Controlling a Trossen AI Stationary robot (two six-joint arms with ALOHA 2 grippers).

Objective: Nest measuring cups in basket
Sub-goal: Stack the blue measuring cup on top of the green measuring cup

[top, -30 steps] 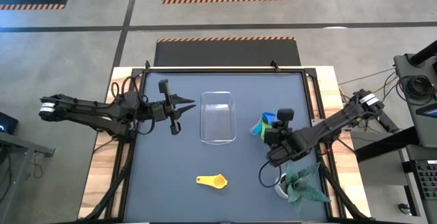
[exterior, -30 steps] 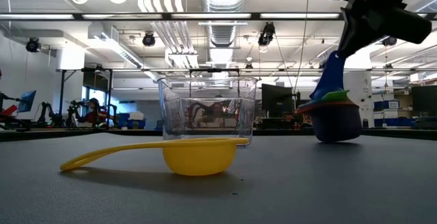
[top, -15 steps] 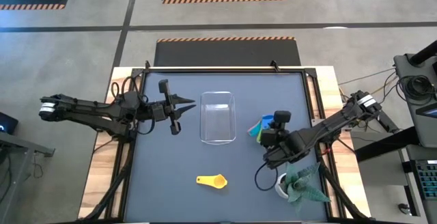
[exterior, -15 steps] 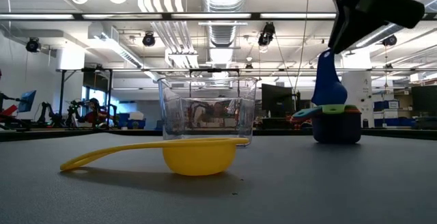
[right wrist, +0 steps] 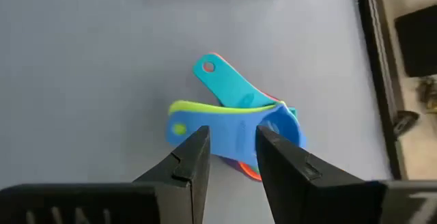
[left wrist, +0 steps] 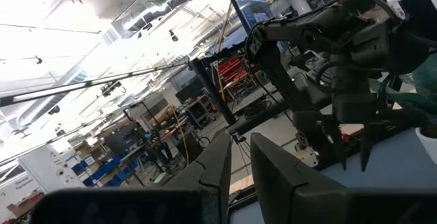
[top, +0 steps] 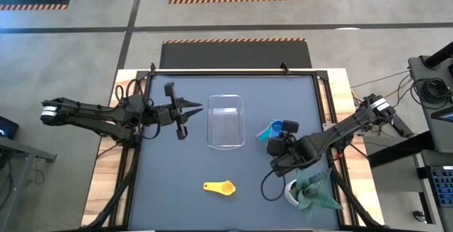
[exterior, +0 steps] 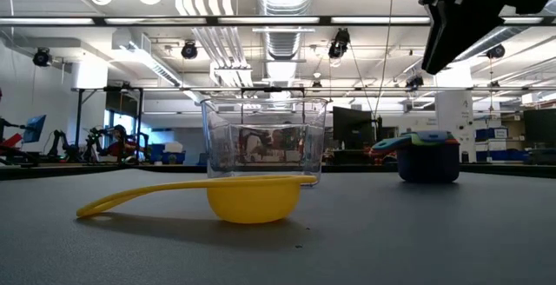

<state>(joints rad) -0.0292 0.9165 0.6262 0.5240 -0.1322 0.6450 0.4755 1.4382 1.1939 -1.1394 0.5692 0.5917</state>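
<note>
Blue cup (right wrist: 235,142) hides most of the nested stack (top: 271,131) beneath

— What carries everything?

— A dark grey matte counter (top: 177,182), framed by a pale wooden border.

— What lies directly on it?

— A clear transparent plastic rectangular basket (top: 226,122) sits near the middle. A yellow plastic measuring cup with a long handle (top: 220,187) lies alone nearer the front edge, well apart from the basket.

— Anything to the right?

— A nested stack of plastic measuring cups, blue, teal, green and orange showing (top: 271,130), rests just beside the basket's right side. Near the front right corner stands a white pot with a green plant (top: 309,189).
</note>
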